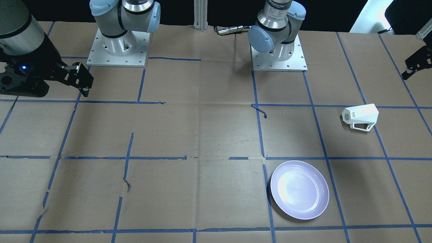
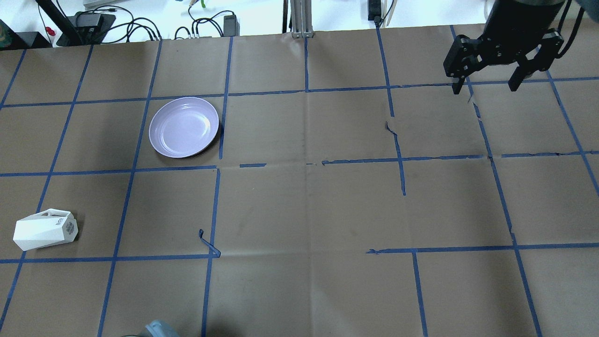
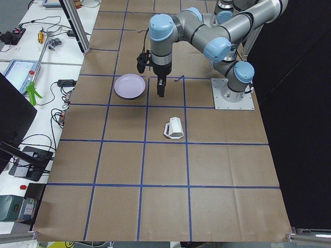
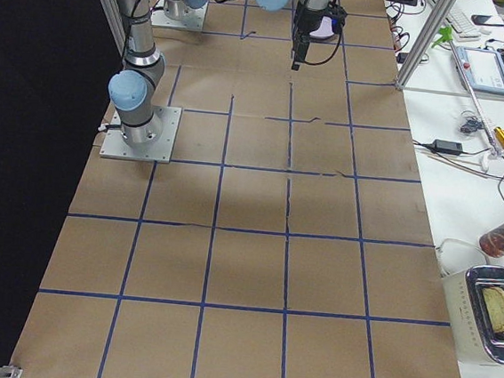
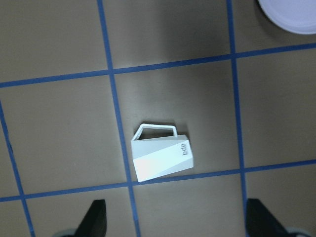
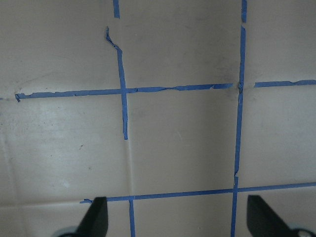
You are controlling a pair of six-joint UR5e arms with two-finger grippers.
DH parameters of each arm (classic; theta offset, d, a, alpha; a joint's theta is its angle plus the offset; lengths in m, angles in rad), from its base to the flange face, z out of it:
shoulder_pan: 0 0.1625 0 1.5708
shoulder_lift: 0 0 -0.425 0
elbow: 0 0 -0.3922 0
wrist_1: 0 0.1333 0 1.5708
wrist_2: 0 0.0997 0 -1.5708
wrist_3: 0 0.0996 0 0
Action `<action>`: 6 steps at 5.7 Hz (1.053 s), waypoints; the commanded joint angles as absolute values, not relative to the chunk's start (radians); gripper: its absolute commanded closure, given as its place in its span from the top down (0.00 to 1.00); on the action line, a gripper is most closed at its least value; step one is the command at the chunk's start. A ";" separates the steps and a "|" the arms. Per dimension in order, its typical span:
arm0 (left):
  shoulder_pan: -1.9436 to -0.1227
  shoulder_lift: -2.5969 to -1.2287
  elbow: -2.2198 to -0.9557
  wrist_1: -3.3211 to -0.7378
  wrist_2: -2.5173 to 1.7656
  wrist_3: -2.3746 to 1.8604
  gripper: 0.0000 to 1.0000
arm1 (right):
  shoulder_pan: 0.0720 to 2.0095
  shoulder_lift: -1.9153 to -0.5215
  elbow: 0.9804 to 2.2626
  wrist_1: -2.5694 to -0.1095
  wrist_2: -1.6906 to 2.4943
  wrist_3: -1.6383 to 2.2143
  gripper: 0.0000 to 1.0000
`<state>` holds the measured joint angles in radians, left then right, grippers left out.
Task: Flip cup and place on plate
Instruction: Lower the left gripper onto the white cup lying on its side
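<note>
The white faceted cup (image 1: 360, 117) lies on its side on the brown paper, handle flat on the table, printed base facing sideways. It also shows in the overhead view (image 2: 44, 229), the left side view (image 3: 174, 128) and the left wrist view (image 5: 162, 157). The lavender plate (image 1: 299, 190) (image 2: 184, 127) (image 3: 130, 86) sits empty, apart from the cup. My left gripper (image 5: 177, 219) (image 1: 416, 62) is open and empty, hovering high over the cup. My right gripper (image 2: 486, 86) (image 6: 177, 217) (image 1: 84, 84) is open and empty, far away over bare paper.
The table is covered in brown paper with a blue tape grid, torn in places (image 2: 395, 135). The arm bases (image 1: 118, 50) (image 1: 278, 54) stand at the robot's edge. A metal post (image 2: 302, 18) stands at the far edge. Cables and benches lie beyond the table.
</note>
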<state>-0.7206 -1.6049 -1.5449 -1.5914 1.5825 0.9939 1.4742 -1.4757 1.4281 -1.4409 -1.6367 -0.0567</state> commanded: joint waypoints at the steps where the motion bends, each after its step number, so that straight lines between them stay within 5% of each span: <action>1: -0.556 -1.647 -1.546 -1.600 1.496 1.152 0.99 | 1.474 -1.476 1.428 -1.440 -1.637 -0.057 1.00; 6: -0.325 -2.030 -1.516 -1.949 1.096 1.274 0.99 | 1.474 -1.476 1.428 -1.442 -1.637 -0.057 1.00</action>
